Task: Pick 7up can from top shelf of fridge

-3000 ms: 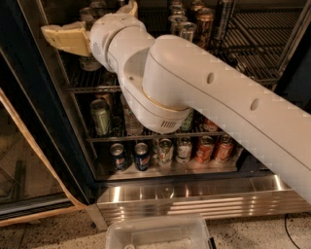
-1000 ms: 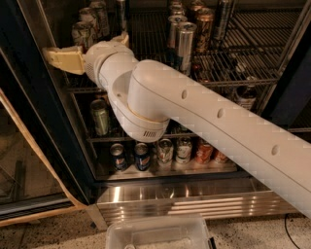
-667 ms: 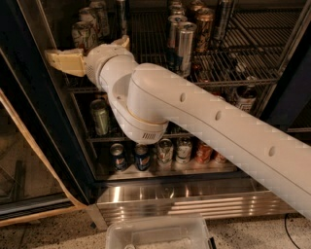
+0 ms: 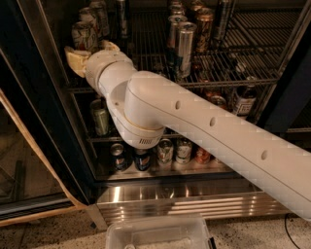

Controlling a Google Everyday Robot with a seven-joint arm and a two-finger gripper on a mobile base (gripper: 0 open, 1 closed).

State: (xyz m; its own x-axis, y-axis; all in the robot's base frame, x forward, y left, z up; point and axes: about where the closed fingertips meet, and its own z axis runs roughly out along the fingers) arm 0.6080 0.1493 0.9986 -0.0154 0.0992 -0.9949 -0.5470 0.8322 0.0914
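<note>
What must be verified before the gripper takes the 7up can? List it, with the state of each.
1. 7up can upright on the top shelf: ok.
2. Gripper by the can, at the shelf's left end: ok.
3. Can enclosed by the gripper: cannot tell.
4. Room behind the can: not ok, another can stands close behind it.
5. Fridge open to the arm: ok.

Hidden around the gripper
The gripper [image 4: 80,58] at the top shelf's [image 4: 233,80] left end is half masked by its own wrist; the 7up can [image 4: 82,33] just above it loses its base behind it, and the arm [image 4: 218,131] trailing right and below covers lower cans.
</note>
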